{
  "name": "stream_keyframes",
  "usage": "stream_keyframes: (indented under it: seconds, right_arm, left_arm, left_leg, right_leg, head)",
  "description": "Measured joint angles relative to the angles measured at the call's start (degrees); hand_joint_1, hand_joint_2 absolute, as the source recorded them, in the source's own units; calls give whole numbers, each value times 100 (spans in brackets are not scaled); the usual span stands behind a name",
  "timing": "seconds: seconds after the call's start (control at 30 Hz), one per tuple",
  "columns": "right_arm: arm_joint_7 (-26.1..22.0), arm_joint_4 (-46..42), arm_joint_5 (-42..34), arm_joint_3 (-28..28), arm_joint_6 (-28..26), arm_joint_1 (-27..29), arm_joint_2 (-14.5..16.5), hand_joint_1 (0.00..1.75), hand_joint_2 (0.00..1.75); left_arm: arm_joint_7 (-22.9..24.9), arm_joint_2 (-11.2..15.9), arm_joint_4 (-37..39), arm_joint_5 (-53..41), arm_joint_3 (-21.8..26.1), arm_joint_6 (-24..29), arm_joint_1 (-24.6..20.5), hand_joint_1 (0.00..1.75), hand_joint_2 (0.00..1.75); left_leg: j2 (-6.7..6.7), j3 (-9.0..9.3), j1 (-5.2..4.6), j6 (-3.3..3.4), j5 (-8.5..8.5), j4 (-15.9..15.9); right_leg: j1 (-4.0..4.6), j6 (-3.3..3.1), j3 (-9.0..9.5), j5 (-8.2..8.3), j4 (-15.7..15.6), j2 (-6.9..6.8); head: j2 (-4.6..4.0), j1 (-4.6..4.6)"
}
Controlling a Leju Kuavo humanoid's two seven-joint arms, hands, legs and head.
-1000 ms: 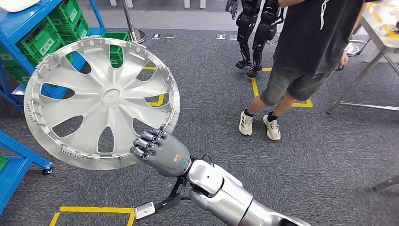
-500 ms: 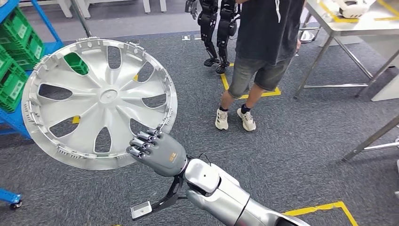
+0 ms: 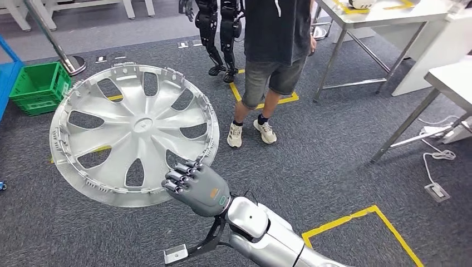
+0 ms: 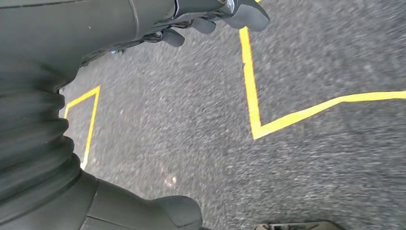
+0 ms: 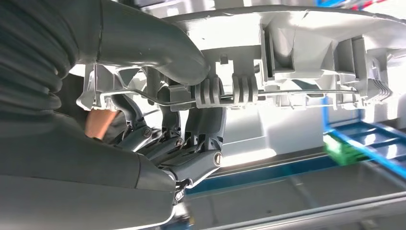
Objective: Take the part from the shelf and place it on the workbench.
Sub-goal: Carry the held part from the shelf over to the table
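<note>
The part is a silver wheel cover (image 3: 131, 133) with spoke-shaped openings, held up in the air at the left of the head view, its face toward me. My right hand (image 3: 197, 186) grips its lower right rim, fingers curled over the edge. The right wrist view shows that hand (image 5: 182, 124) from close behind, its thumb and fingers clamped on the cover's ribbed rim (image 5: 297, 57). My left hand (image 4: 57, 72) hangs over grey carpet with its fingers (image 4: 210, 19) and thumb apart and nothing in it.
A person (image 3: 275, 39) stands straight ahead, beside another robot's dark legs (image 3: 220, 28). Metal tables (image 3: 384, 14) stand at the back right and a white one (image 3: 453, 78) at the right edge. A green crate (image 3: 40, 86) sits on the floor at the left. Yellow tape (image 3: 356, 219) marks the carpet.
The whole view has swung to the right: the blue shelf has slid out on the left and tables have come in on the right. My right hand keeps its grip on the wheel cover.
</note>
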Motion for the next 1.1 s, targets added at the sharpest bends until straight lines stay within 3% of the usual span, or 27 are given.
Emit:
stream_keyframes:
  seconds: [0.03,0.1,0.17,0.23,0.3,0.33,0.4,0.43,0.5,0.53,0.6,0.63,0.67,0.73,0.8,0.83,0.87,0.9,0.97,1.03,1.1]
  right_arm:
    - [10,-34,-1,-13,0,19,-16,175,175]
    - [22,-91,-2,-38,0,58,-54,175,175]
    - [28,-134,-3,-63,0,84,-80,175,175]
    - [25,-152,-5,-76,1,93,-87,175,175]
    - [21,-153,-4,-84,2,102,-87,175,175]
    - [21,-153,-3,-87,2,106,-87,175,175]
    - [21,-153,-3,-90,3,108,-87,175,175]
    - [20,-154,-3,-90,3,108,-87,175,175]
    - [21,-165,-3,-91,3,101,-87,175,175]
    - [20,-174,-2,-93,2,99,-87,175,175]
    - [9,-188,1,-100,1,100,-87,175,175]
    - [-3,-191,2,-104,0,97,-87,175,175]
    - [-17,-193,4,-106,0,87,-86,175,175]
    - [-37,-195,12,-108,0,56,-75,175,175]
    - [-20,-197,45,-110,0,42,-63,175,175]
    - [1,-206,68,-116,-1,55,-62,175,175]
    - [22,-225,87,-128,-3,77,-64,175,175]
    - [33,-253,98,-145,-4,105,-68,175,175]
    - [17,-316,95,-177,-3,146,-72,175,175]
    - [-50,-340,65,-189,0,152,-73,175,175]
    - [-126,-340,27,-189,-3,150,-73,175,175]
  left_arm:
    - [-13,-2,-1,-3,0,5,-8,0,175]
    - [-54,-6,-7,3,1,15,-28,0,175]
    - [-146,-10,-13,16,1,20,-37,0,175]
    - [-232,-9,-14,22,1,21,-31,0,175]
    - [-270,-4,-14,26,0,21,-17,0,175]
    - [-279,0,-14,31,0,21,-12,0,175]
    - [-290,6,-15,38,0,21,-10,0,175]
    - [-294,7,-14,38,0,21,-10,0,175]
    - [-299,3,-8,39,0,20,-14,0,175]
    - [-295,3,-5,40,0,17,-17,0,175]
    - [-231,5,-5,40,1,-8,-24,0,175]
    - [-167,8,-6,29,2,-36,-27,0,175]
    - [-87,8,-6,8,2,-68,-31,0,175]
    - [86,13,-5,-46,2,-136,-29,0,175]
    - [206,24,-4,-99,2,-186,-13,0,175]
    - [218,30,-5,-126,2,-200,-7,0,175]
    - [186,35,-7,-148,2,-201,-7,0,175]
    - [120,37,-8,-157,2,-188,-10,0,175]
    - [-64,37,-13,-145,2,-142,-17,0,175]
    - [-193,39,-15,-144,2,-104,-29,0,175]
    - [-222,37,-15,-156,2,-87,-56,0,175]
  left_leg:
    - [57,6,-5,-23,-2,-7]
    - [133,25,1,-77,-18,-15]
    - [-80,-45,16,-136,-177,183]
    - [-402,-304,44,-182,-522,792]
    - [-498,-579,70,-216,-739,1405]
    - [-506,-612,85,-233,-693,1469]
    - [-572,-385,129,-266,-327,978]
    - [-721,-210,160,-287,-176,609]
    - [-996,4,198,-285,-48,124]
    - [-1067,28,193,-258,-72,69]
    - [-947,26,171,-162,-39,56]
    - [-876,31,166,-115,-17,44]
    - [-798,28,164,-69,4,28]
    - [-636,18,144,-15,21,12]
    - [-459,6,117,7,15,14]
    - [-373,3,109,12,12,15]
    - [-296,3,104,14,8,16]
    - [-226,7,100,12,3,16]
    - [-104,18,83,-15,-15,20]
    - [6,34,63,-71,-33,16]
    - [118,62,56,-135,-43,-7]
  right_leg:
    - [22,-25,7,1,-55,-7]
    - [6,-67,-1,51,-103,120]
    - [-47,-120,15,102,-163,234]
    - [-78,-152,21,128,-186,349]
    - [-88,-155,17,135,-179,487]
    - [-96,-148,15,138,-170,567]
    - [-122,-114,11,136,-134,730]
    - [-132,-83,-3,129,-105,805]
    - [-145,4,-64,125,-41,939]
    - [-153,52,-100,139,-30,1004]
    - [-182,138,-153,184,-45,1108]
    - [-184,165,-184,171,-15,1053]
    - [-175,184,-252,98,108,919]
    - [-146,198,-522,-215,685,564]
    - [-144,207,-829,-500,1371,423]
    - [-143,203,-876,-518,1508,402]
    - [-141,191,-812,-440,1427,381]
    - [-134,170,-642,-293,1140,332]
    - [-80,105,-212,-32,369,72]
    - [-17,36,-28,44,-14,-70]
    - [-6,-23,-43,62,-49,58]
  head:
    - [1,-1]
    - [1,4]
    - [0,-7]
    - [0,-27]
    - [1,-35]
    - [1,-35]
    - [1,-36]
    - [1,-38]
    - [1,-49]
    - [1,-55]
    - [-1,-56]
    - [-1,-50]
    - [-1,-35]
    - [1,-6]
    - [0,5]
    - [-1,8]
    - [-1,11]
    - [0,16]
    - [0,18]
    - [0,20]
    - [0,20]
